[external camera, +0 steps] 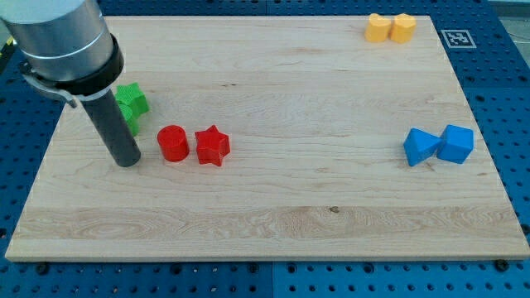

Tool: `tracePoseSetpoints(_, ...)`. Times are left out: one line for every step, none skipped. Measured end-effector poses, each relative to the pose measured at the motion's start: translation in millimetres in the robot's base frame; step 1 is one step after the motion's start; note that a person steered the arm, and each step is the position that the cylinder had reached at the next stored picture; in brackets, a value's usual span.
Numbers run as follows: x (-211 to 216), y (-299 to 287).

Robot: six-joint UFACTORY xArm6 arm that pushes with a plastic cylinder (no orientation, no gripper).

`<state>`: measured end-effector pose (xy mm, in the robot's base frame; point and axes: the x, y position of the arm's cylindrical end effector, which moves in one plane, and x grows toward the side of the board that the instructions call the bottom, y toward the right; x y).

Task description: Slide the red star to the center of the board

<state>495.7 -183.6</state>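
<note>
A: Where is my tip [128,162] right now?

B: Low in the left part of the frame, resting on the wooden board [273,215]. It is a plain dark rod, so it has no jaws to open or close, and it holds nothing.

A: And the red star [212,146]?

B: Left of the board's middle, to the right of your tip. A red cylinder [173,143] sits between the two, just beside the star; whether they touch I cannot tell. Your tip is near the cylinder's left side with a small gap showing.

A: What is behind the rod?

B: A green block [132,103], star-like in shape, in the upper left, partly hidden by the rod.

A: Any containers?

B: The board is the only thing bearing anything. Two yellow blocks [391,28] stand side by side at the top right edge, touching. A blue block with a pointed, wedge-like form [421,146] and a blue cube [456,143] lie together at the right edge. Around the board is a blue perforated table [505,99].
</note>
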Motion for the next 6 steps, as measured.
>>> tracePoseSetpoints(-1, 24)
tracePoseSetpoints(-1, 70)
tracePoseSetpoints(-4, 124)
tracePoseSetpoints(-4, 165)
tracePoseSetpoints(3, 166)
tracePoseSetpoints(-1, 170)
